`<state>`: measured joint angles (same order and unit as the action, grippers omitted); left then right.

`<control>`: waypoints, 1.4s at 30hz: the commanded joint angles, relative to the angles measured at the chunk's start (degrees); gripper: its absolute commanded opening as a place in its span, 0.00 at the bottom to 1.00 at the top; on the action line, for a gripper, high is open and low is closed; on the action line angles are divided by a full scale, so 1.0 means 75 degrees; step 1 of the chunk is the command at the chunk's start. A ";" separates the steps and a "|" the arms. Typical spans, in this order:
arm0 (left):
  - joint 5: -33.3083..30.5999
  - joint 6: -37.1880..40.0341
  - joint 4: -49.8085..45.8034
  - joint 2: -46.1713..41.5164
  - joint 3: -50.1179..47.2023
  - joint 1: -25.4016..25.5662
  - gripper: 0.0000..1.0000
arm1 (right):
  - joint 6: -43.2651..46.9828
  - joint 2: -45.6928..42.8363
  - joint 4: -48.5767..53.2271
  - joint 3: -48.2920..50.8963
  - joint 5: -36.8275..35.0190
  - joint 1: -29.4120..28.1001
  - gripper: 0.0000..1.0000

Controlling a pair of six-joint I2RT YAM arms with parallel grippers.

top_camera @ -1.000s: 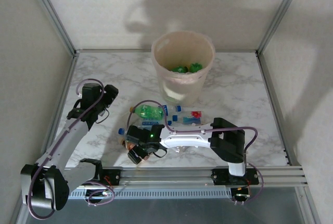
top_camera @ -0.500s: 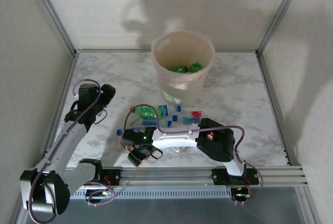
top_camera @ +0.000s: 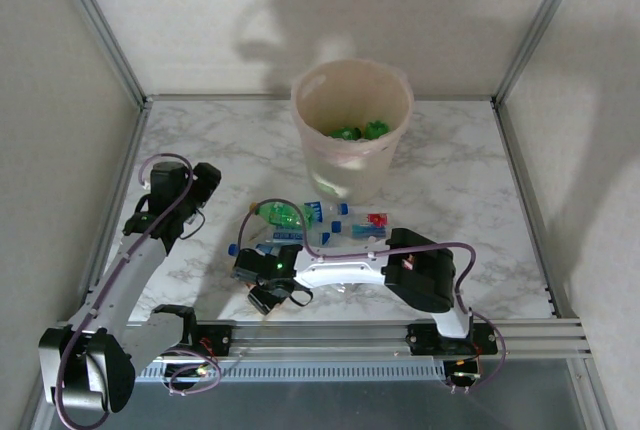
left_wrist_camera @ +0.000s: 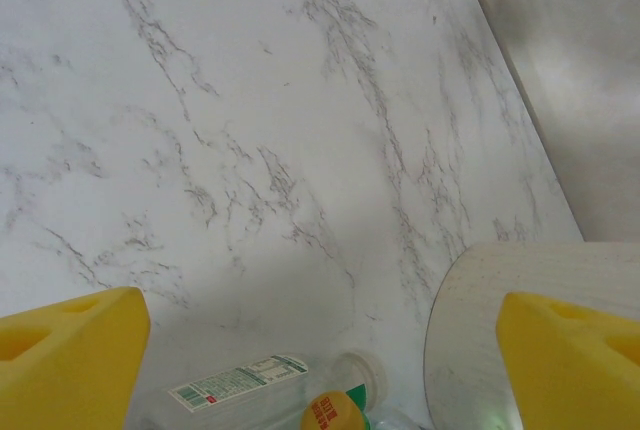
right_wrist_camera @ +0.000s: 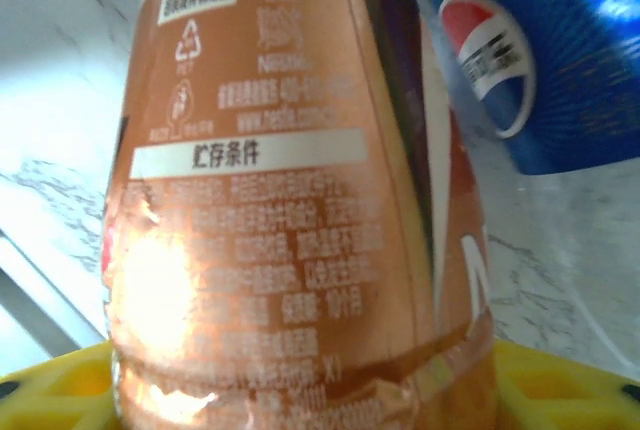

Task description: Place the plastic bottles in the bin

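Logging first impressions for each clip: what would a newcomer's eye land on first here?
The large cream tapered bucket with a pinkish liner at the far centre of the marble table, green plastic bottles inside it. Then the orange-labelled plastic bottle looming between the yellow fingers of the right gripper, near a cluster of small bottles before the bucket.

Open desk on both flanks, clutter in the near middle.

The bin (top_camera: 352, 165) blocks 12 o'clock, though its mouth is open from above. A heap of plastic bottles (top_camera: 318, 222) crowds the desk (top_camera: 470, 200) from the bin's foot toward 6 o'clock. There the right arm (top_camera: 340, 270) lies across the near edge, with an orange-labelled bottle (right_wrist_camera: 300, 200) filling the gap of the right pincer (top_camera: 270, 295). Bare marble runs from 1 to 4 o'clock and from 9 to 11, around the left pincer (top_camera: 210, 178), whose fingers stand wide apart.
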<state>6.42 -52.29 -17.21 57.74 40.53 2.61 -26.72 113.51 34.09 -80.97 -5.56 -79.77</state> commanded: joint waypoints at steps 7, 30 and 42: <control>0.0054 -0.0026 -0.0182 -0.0248 0.0207 -0.0064 0.89 | 0.0138 -0.1512 0.0679 -0.0854 -0.1005 -0.0239 0.53; -0.0326 -0.0271 -0.0372 -0.0744 0.0192 0.0779 0.89 | 0.0278 -0.2716 0.1198 -0.4160 -0.2835 0.4140 0.57; -0.0869 -0.1143 -0.0144 -0.0606 0.0077 0.2257 0.89 | 0.0284 -0.1609 0.1574 -0.4942 -0.2106 0.5292 0.87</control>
<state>2.46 -57.95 -18.24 52.93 42.06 18.37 -24.99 101.93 45.06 -115.42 -22.72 -40.23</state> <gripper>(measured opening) 0.890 0.846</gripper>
